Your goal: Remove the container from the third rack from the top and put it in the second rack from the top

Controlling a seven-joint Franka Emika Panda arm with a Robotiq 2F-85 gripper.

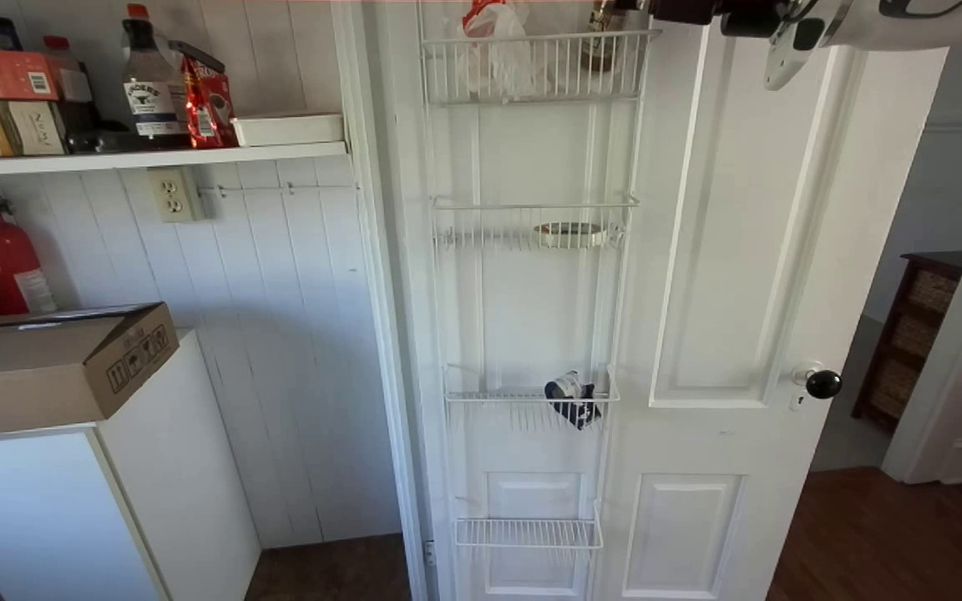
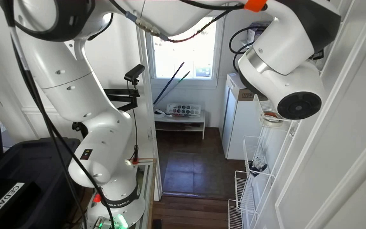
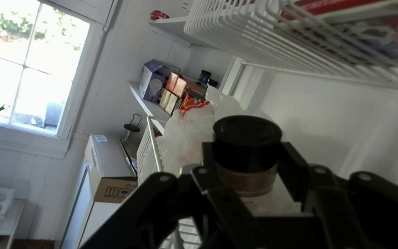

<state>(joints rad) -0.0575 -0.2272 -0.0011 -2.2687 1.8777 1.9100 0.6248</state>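
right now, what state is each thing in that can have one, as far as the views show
gripper, closed on the container
container, capped, resting or lifted unclear
second rack from the top, holding a plastic bag
third rack from the top, holding a ring-shaped object
door, open
outlet, nothing plugged in
shelf bottle, capped, upright
fire extinguisher, upright
base light, lit green
cardboard box, sealed or not unclear
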